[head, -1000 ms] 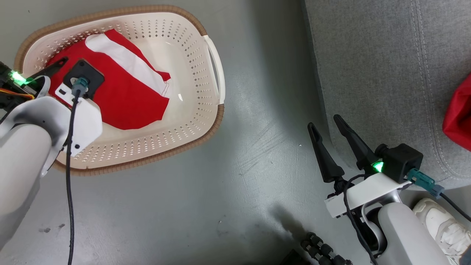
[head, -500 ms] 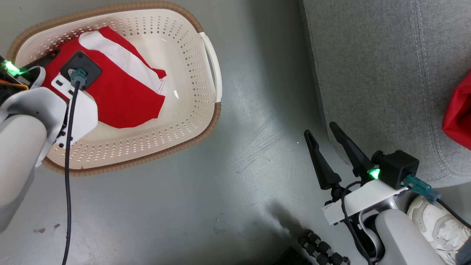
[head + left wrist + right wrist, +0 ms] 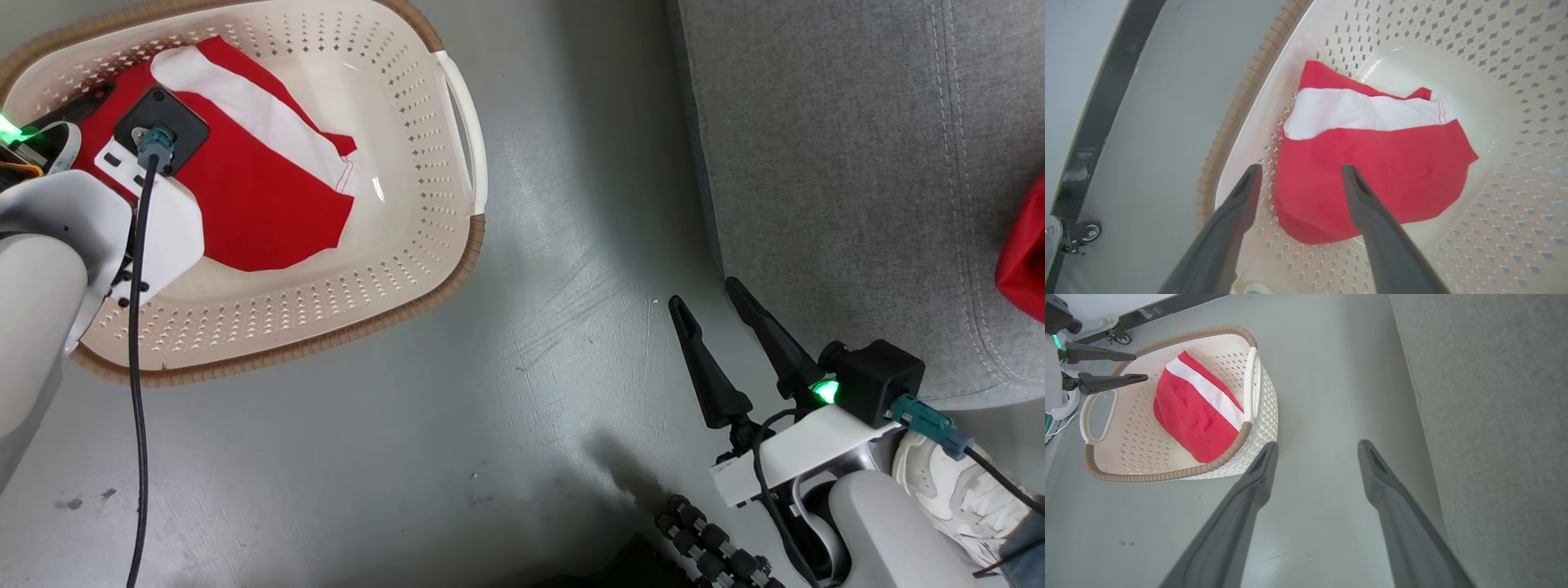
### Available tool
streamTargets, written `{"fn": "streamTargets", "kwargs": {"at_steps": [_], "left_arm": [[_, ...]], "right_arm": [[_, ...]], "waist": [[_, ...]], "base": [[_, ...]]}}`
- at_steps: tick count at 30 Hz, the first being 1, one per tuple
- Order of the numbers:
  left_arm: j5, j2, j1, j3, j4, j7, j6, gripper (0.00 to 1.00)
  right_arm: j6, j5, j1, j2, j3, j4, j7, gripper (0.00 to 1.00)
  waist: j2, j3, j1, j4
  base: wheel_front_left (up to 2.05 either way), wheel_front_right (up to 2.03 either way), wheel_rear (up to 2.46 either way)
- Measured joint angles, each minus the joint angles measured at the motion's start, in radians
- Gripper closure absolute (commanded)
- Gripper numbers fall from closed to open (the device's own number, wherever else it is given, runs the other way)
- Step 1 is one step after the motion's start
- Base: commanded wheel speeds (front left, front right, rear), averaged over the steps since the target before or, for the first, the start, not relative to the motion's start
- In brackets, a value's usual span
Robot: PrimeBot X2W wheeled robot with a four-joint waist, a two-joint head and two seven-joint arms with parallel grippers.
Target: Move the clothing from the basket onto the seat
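A red garment with a broad white band (image 3: pixel 261 204) lies crumpled in the cream perforated basket (image 3: pixel 392 322) on the floor. My left gripper (image 3: pixel 1298 167) hangs open just above this garment (image 3: pixel 1372 175), near the basket's wall (image 3: pixel 1237 106), with nothing between its fingers. My right gripper (image 3: pixel 704 292) stands open and empty over the floor beside the left edge of the grey seat (image 3: pixel 857 163). A second red garment (image 3: pixel 1024 253) lies on the seat at the right edge. The right wrist view shows the basket (image 3: pixel 1167 475), its garment (image 3: pixel 1196 416) and the left gripper (image 3: pixel 1141 366).
Grey floor lies between basket and seat (image 3: pixel 1494 416). A person's white shoe (image 3: pixel 947 490) sits by my right arm. A black ribbed object (image 3: pixel 710 543) lies at the bottom edge. A dark frame with a caster (image 3: pixel 1086 232) stands beyond the basket.
The head camera has shifted, so the basket sits higher and further left in the picture. My left gripper has sunk slightly deeper over the garment. Both grippers stay open.
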Motion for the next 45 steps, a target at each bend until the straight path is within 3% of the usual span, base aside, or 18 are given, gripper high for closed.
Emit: {"fn": "streamTargets", "kwargs": {"at_steps": [18,45], "left_arm": [[-0.001,0.011,-0.018,0.014,0.022,-0.018,0.0,0.0],[-0.016,-0.019,-0.053,0.029,0.026,-0.032,0.003,0.0]], "right_arm": [[0.0,0.005,0.0,0.0,-0.006,-0.01,0.0,0.0],[0.0,-0.005,-0.001,0.0,-0.019,-0.022,0.0,0.0]], "waist": [[0.0,0.033,0.0,0.005],[0.0,0.082,0.0,0.029]], "base": [[0.0,0.0,0.0],[0.0,0.0,0.0]]}}
